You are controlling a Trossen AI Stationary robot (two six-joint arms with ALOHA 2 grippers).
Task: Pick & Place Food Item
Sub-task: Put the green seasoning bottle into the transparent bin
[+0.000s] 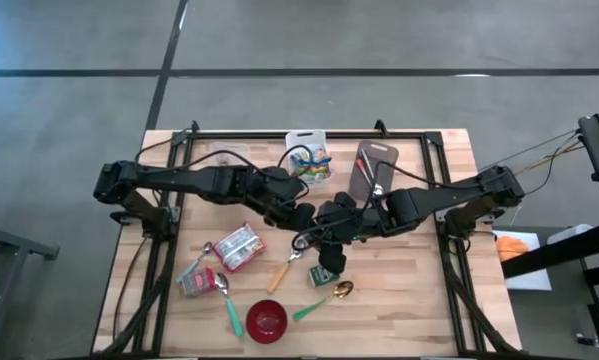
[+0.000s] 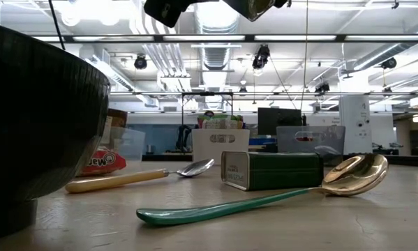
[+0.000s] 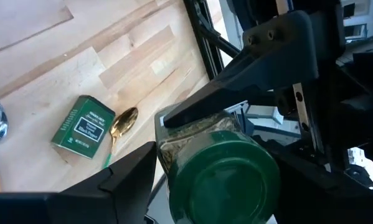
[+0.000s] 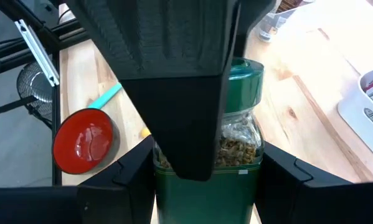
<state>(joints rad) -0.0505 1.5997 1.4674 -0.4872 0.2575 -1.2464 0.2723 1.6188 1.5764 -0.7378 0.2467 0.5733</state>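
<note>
Clear jar (image 4: 233, 140), green lid, dried flakes inside, held above table middle. Right gripper (image 4: 205, 168) fingers clamp jar body; left gripper (image 3: 214, 168) fingers part open around lid. Jar label unreadable.

Bright, even overhead light; ceiling lamps (image 2: 90, 10) glare in low view. Near bowl (image 2: 34, 118) blurred. Soft shadows on tabletop (image 1: 419, 290).

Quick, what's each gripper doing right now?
Left gripper: part open around the spice jar's green lid end.
Right gripper: closed on the same spice jar, mid-air.
</note>
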